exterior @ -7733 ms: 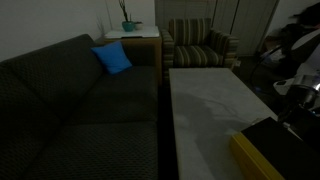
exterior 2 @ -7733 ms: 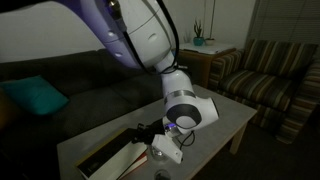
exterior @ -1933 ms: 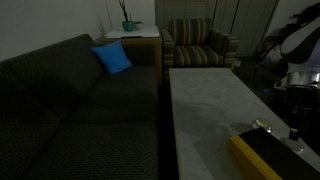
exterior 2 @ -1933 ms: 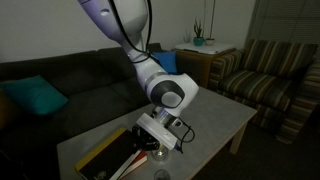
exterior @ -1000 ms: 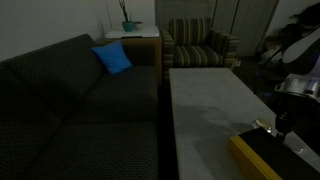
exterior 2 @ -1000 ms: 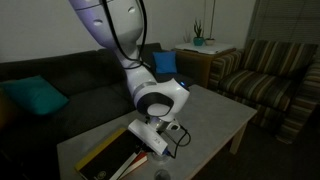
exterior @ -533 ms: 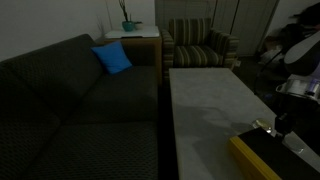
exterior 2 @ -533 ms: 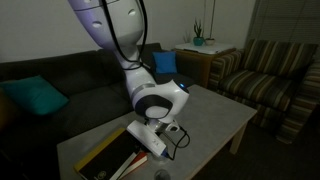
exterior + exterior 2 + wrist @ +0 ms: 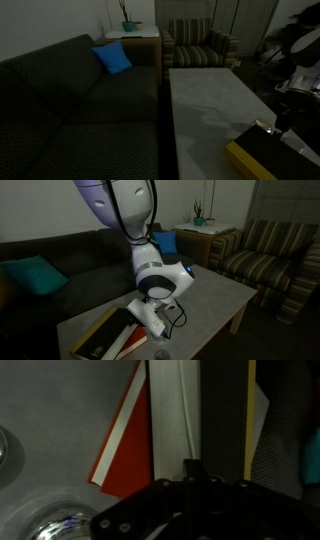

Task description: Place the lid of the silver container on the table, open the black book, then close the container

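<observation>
The black book [image 9: 103,336] with yellow edges lies at the near end of the pale table [image 9: 215,295], its cover raised at an angle. It also shows in an exterior view [image 9: 262,155]. My gripper [image 9: 150,322] is at the book's open side, shut on the cover's edge. In the wrist view the gripper [image 9: 193,468] sits between white pages and the black cover [image 9: 225,410]. The silver container [image 9: 55,525] stands at the lower left, with the lid [image 9: 4,452] flat on the table beside it. The container also shows faintly in an exterior view [image 9: 160,353].
A red book [image 9: 125,450] lies under the pages. A dark sofa [image 9: 80,110] with a blue cushion [image 9: 112,58] runs along the table. A striped armchair [image 9: 200,45] and a side table with a plant [image 9: 130,30] stand beyond it.
The gripper has sunk slightly with the book's cover, and the yellow edge stands lower and slimmer than half a second ago. The container and lid have not moved.
</observation>
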`<move>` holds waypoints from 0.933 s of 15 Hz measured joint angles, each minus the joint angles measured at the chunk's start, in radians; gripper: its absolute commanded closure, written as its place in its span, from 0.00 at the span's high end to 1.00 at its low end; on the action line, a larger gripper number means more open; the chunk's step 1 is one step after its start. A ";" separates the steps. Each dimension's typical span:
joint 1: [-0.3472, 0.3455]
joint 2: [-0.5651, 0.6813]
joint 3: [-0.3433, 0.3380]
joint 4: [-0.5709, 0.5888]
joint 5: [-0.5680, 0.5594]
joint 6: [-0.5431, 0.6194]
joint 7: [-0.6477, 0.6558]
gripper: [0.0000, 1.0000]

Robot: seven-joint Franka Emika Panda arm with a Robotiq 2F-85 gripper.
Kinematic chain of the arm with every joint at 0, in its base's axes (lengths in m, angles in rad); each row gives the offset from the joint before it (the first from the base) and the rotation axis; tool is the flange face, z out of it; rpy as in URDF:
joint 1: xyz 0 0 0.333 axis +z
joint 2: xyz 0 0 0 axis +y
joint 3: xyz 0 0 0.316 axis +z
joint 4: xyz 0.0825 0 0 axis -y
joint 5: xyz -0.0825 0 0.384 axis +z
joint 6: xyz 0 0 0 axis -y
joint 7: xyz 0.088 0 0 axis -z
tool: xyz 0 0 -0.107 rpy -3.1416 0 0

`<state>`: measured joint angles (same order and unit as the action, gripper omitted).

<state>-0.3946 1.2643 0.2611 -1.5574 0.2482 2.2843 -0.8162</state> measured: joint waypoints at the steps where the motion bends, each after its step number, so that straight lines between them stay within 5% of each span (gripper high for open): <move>1: -0.020 0.000 0.014 0.001 0.003 -0.032 -0.034 0.00; 6: -0.087 0.000 0.049 0.013 0.051 -0.210 -0.240 0.00; 14: -0.092 -0.001 0.047 0.037 0.147 -0.373 -0.422 0.00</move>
<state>-0.4867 1.2633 0.3085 -1.5208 0.3953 1.9115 -1.2387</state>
